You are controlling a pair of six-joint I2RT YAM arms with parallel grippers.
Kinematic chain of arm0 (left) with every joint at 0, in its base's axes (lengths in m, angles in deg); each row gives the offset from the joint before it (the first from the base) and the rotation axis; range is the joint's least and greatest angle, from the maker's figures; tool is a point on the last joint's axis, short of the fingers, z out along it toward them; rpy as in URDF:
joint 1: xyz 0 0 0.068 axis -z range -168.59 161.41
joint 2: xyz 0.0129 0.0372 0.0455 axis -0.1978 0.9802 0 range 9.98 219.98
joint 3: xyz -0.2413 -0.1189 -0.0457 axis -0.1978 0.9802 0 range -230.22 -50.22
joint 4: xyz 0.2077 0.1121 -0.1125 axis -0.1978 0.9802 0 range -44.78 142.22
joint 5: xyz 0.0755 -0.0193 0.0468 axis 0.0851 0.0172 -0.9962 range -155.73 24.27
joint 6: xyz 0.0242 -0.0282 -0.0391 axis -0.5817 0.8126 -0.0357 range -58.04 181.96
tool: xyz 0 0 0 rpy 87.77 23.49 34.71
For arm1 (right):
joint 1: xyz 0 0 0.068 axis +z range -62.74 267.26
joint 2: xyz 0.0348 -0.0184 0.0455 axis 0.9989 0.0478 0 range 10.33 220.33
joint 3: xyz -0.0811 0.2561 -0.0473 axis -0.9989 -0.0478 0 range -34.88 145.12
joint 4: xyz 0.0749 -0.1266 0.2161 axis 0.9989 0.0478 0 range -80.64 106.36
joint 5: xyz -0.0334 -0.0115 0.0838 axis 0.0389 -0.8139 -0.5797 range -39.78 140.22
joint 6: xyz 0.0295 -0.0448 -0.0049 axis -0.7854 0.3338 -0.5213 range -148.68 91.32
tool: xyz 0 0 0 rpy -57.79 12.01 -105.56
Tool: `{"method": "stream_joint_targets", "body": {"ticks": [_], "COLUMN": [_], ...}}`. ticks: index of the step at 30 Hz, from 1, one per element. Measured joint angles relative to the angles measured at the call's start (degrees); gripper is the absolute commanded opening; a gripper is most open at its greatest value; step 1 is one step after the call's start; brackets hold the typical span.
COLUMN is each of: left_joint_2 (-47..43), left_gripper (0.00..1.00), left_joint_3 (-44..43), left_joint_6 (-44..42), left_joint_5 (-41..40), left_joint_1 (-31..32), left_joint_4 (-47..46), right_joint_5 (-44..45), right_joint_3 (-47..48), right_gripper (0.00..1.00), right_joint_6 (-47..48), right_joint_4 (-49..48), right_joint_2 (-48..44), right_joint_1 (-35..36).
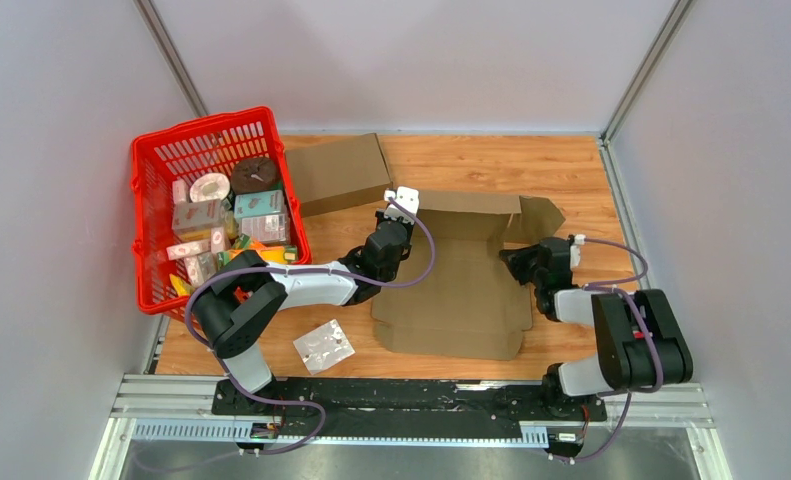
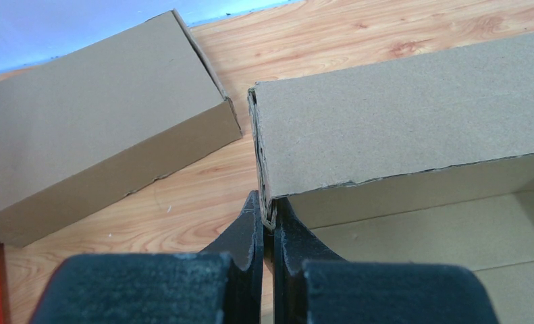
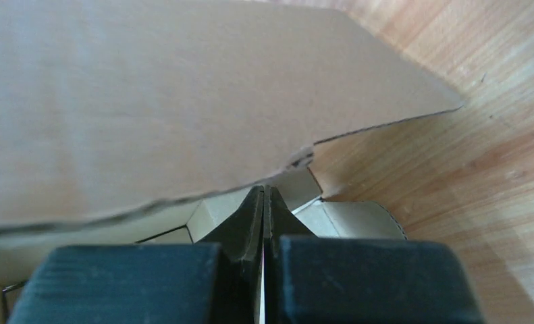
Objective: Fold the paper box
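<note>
left jaws pinch paper box (image 2: 399,115) wall; right jaws clenched; closed carton (image 2: 95,128), basket (image 1: 145,230) left.

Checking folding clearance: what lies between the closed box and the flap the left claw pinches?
Only bare table between closed box and flap, clearest in the left wrist view.
</note>
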Motion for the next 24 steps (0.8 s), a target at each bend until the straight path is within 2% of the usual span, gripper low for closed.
{"method": "stream_joint_targets", "body": {"ticks": [4,7,9,10,11,15,19,24], "left_joint_2": [0.0,0.0,0.0,0.0,0.0,0.0,0.0,0.0], "left_gripper": [0.0,0.0,0.0,0.0,0.0,0.0,0.0,0.0], "left_joint_3": [0.0,0.0,0.0,0.0,0.0,0.0,0.0,0.0], "left_joint_6": [0.0,0.0,0.0,0.0,0.0,0.0,0.0,0.0], "left_joint_5": [-0.1,-0.1,-0.1,-0.1,-0.1,-0.1,-0.1,0.0], "left_joint_1": [0.0,0.0,0.0,0.0,0.0,0.0,0.0,0.0], "left_joint_4": [0.0,0.0,0.0,0.0,0.0,0.0,0.0,0.0], "right_joint_5": [0.4,1.3,1.5,1.6,1.6,3.3,6.4,9.3], "right_joint_3": [0.6,1.7,2.2,2.6,3.5,12.5,24.3,28.5], "right_gripper": [0.0,0.04,0.12,0.16,0.28,0.48,0.59,0.67], "right_joint_6": [-0.8,-0.5,0.8,2.1,3.7,14.4,26.8,36.1], "right_joint_4": [-0.9,0.8,3.9,6.6,10.8,31.0,46.8,56.6], "right_joint_2": [3.4,3.1,1.4,-0.4,-2.8,-12.0,-17.7,-20.9], "right_joint_1": [1.8,2.0,1.9,1.6,1.3,-0.3,-2.7,-3.3]}}
